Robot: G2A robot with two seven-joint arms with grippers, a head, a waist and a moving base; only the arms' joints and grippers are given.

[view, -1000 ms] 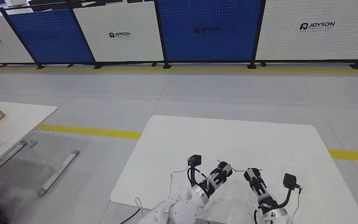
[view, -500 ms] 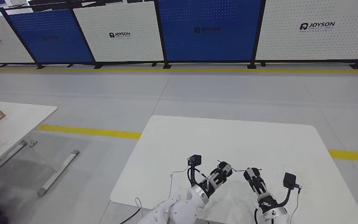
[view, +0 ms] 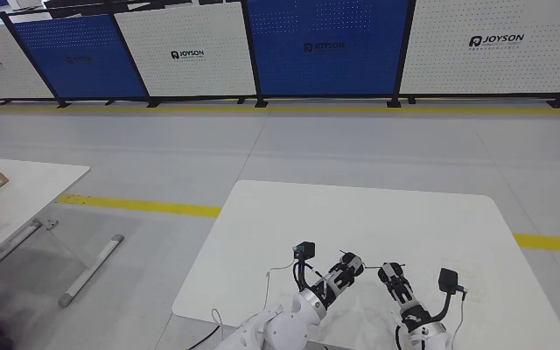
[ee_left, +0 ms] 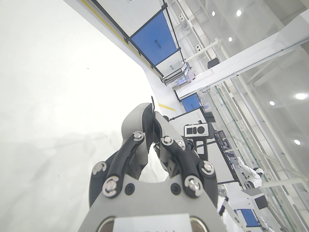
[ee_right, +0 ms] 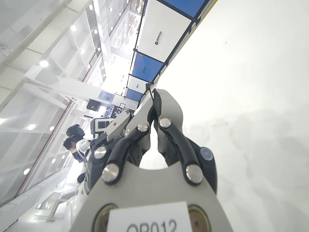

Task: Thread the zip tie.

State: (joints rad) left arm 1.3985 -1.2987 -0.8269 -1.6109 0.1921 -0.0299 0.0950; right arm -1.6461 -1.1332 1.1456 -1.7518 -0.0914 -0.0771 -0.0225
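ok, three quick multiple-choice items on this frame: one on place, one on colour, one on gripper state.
1. Where are the left gripper and right gripper?
A. over the table, near part
B. over its far edge
C. off to its side

2. Zip tie colour?
A. white
B. black
C. yellow

3. Left gripper jaws?
A. wide open
B. shut on nothing
C. shut on the zip tie

Key: 1 A, the top view has both arms by the near edge. 2 B, a black strip pokes from each gripper. 3 C, the left wrist view shows the strip pinched between the jaws.
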